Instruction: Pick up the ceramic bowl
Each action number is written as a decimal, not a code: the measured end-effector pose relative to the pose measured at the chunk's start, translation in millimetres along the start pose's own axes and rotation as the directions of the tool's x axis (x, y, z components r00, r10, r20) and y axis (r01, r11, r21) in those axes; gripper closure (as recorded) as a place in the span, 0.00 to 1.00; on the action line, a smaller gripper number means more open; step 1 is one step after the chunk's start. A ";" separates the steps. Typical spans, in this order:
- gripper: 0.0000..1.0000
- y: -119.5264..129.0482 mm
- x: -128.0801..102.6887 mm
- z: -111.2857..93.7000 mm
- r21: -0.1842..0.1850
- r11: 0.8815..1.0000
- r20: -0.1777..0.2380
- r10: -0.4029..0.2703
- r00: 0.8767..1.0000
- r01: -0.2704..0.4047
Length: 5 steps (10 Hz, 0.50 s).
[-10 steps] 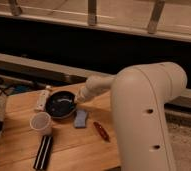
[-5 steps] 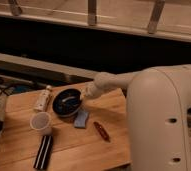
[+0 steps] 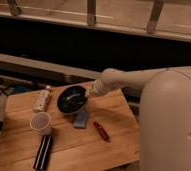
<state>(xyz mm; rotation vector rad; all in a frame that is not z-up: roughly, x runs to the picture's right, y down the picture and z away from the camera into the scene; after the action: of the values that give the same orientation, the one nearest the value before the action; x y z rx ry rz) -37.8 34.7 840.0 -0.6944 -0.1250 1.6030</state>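
Observation:
The ceramic bowl (image 3: 71, 99), round and glossy black, is tilted and raised a little above the wooden table (image 3: 119, 112) near its back middle. My gripper (image 3: 89, 93) is at the bowl's right rim, at the end of the white arm that reaches in from the right, and is shut on that rim. The small pale plastic cup (image 3: 40, 122) stands on the table to the bowl's front left.
A white bottle (image 3: 42, 98) lies left of the bowl. A blue sponge (image 3: 80, 119) lies just below the bowl, a red tool (image 3: 102, 131) to its right, and a black flat object (image 3: 43, 151) at the front left. My large white body fills the right side.
The bowl has moved to the right and slightly up with my gripper at its rim, and it now tilts. The arm has drawn back to the right.

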 end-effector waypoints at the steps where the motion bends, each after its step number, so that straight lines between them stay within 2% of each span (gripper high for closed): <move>1: 1.00 2.3 0.3 0.6 0.002 1.000 0.003 -0.002 1.000 0.002; 3: 1.00 -7.0 1.2 -4.9 0.008 1.000 0.007 0.004 1.000 -0.004; 5: 1.00 1.2 -2.4 -16.8 0.002 1.000 0.008 -0.003 1.000 0.003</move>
<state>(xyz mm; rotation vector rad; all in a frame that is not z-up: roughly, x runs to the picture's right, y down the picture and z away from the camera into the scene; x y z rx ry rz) -30.4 27.0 826.8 -0.6860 -0.1302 1.6029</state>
